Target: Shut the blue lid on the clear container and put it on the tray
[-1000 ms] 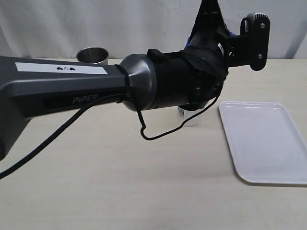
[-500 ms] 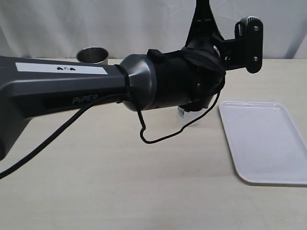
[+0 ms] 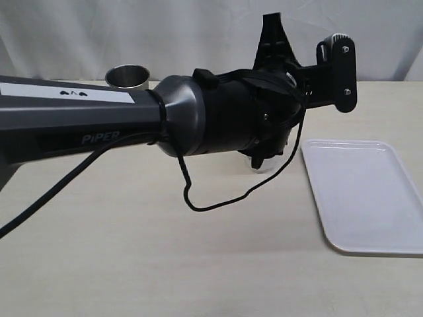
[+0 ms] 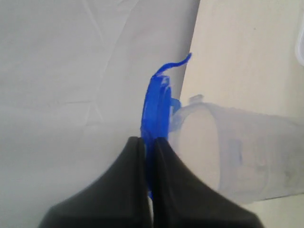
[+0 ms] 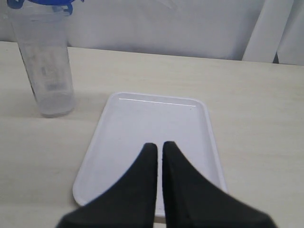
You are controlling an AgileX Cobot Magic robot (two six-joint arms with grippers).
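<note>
The blue lid (image 4: 157,102) shows edge-on in the left wrist view, with my left gripper (image 4: 149,142) shut on its edge. It is right at the rim of the clear container (image 4: 237,156). In the right wrist view the clear container (image 5: 45,71) stands upright on the table with the blue lid (image 5: 42,2) over its mouth, cut off by the frame edge. My right gripper (image 5: 159,146) is shut and empty, held in the air short of the white tray (image 5: 152,118). In the exterior view my left arm (image 3: 225,122) hides nearly all of the container (image 3: 263,163); the tray (image 3: 363,195) lies to its right.
A steel cup (image 3: 127,74) stands at the back left of the table. A black cable (image 3: 218,198) loops down from the left arm. A white curtain closes off the back.
The left arm's wrist and its camera bracket have shifted a little to the left, and less of the container shows beneath it. The tray has not moved.
</note>
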